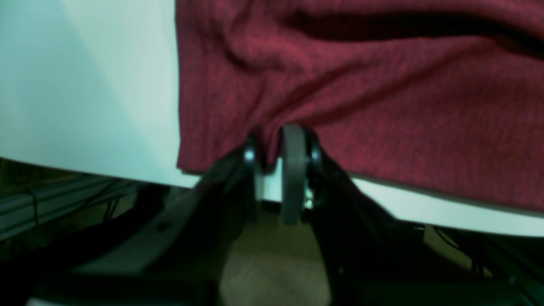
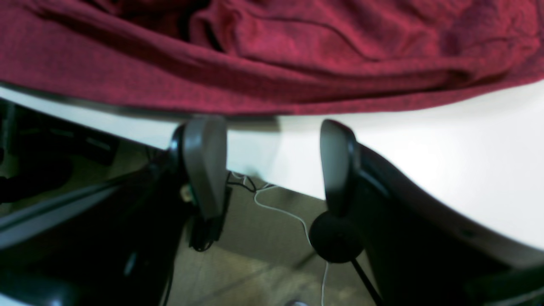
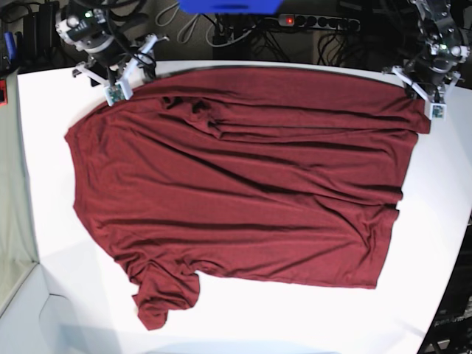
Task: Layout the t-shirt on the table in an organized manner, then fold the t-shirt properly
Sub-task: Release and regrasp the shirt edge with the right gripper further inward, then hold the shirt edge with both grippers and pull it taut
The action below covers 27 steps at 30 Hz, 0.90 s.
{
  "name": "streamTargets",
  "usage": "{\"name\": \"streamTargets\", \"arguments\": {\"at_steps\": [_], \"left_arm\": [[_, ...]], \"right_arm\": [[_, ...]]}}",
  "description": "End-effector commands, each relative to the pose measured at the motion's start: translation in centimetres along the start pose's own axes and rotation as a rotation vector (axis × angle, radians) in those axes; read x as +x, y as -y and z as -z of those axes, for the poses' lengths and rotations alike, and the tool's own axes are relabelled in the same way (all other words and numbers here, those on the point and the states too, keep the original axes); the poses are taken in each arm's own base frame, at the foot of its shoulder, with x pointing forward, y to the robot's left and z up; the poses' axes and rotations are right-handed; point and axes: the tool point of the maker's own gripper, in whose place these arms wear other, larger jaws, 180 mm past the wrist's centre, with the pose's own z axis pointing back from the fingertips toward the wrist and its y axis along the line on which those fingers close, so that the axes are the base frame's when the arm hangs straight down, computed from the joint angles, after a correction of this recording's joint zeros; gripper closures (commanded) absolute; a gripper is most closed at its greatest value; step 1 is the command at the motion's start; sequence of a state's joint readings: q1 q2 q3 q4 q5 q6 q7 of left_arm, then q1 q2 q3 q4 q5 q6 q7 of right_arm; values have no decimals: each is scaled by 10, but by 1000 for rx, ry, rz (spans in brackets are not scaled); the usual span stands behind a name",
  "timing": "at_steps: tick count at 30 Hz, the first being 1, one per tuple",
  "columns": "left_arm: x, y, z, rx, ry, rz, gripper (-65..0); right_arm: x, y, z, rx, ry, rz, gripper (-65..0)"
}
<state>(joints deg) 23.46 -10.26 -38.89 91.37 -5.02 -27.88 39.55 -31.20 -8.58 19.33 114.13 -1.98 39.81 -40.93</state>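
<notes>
At the desk's [image 3: 29, 147] far edge, left end effector [image 1: 274, 146] pinches the t-shirt [image 3: 243, 184] hem; right end effector [image 2: 272, 144] hovers spread beside the cloth. Layout step (shirt spread, wrinkled); next likely needs right-side grasp, then tensioning.

A black power strip [image 3: 317, 22] with a lit red switch lies at twelve o'clock in the base view, among tangled dark cables [image 3: 243, 33]. Just beside it, a blue object [image 3: 230, 6] is cut off by the frame, perhaps a box. In the right wrist view, a thin white cable [image 2: 289, 214] trails over tan floor [image 2: 255, 250].
</notes>
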Motion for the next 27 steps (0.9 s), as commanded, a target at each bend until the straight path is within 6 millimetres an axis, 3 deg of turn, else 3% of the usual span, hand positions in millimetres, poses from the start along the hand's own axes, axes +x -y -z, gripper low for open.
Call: {"name": "streamTargets", "arguments": {"at_steps": [1,8,24,27], "left_arm": [[-13,-4,-2,16,-56,15,-78],[-13,-4,-2,15,-56,15,-78],[-18,-4,-3,15,-64,18,-78],[-18,-4,-3,15,-64,18,-78]], "right_arm": [[7,-1,-1,6,35,1,-352],[2,0,12,20,14,24,-352],[12,0,18,25,33,21,-354],[4,0,28,38,-15,38,-354]]}}
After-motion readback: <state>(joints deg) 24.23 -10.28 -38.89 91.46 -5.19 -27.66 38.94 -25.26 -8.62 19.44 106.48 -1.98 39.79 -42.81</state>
